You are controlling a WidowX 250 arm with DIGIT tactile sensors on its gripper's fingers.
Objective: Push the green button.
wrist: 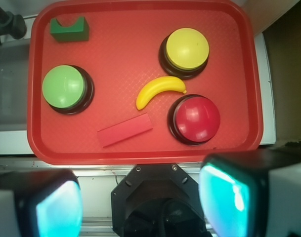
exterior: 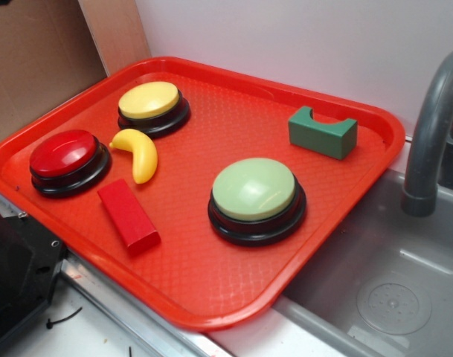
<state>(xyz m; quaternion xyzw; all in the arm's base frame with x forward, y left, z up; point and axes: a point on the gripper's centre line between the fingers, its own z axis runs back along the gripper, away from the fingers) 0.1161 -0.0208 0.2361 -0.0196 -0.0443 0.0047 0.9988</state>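
Note:
The green button [exterior: 254, 189], a large pale-green dome on a black round base, sits on the red tray [exterior: 211, 290] toward its right front. In the wrist view the green button [wrist: 64, 87] lies at the tray's left side. My gripper [wrist: 140, 207] hovers high above the tray's near edge, over the robot base, well away from the button. Its two fingers [wrist: 224, 202] with teal pads stand wide apart with nothing between them. The gripper does not show in the exterior view.
On the tray are a yellow button [exterior: 149, 100], a red button [exterior: 63, 152], a toy banana [exterior: 139, 152], a red block [exterior: 128, 216] and a dark green notched block [exterior: 323, 132]. A grey sink [exterior: 390, 290] with faucet [exterior: 434, 126] lies right of the tray.

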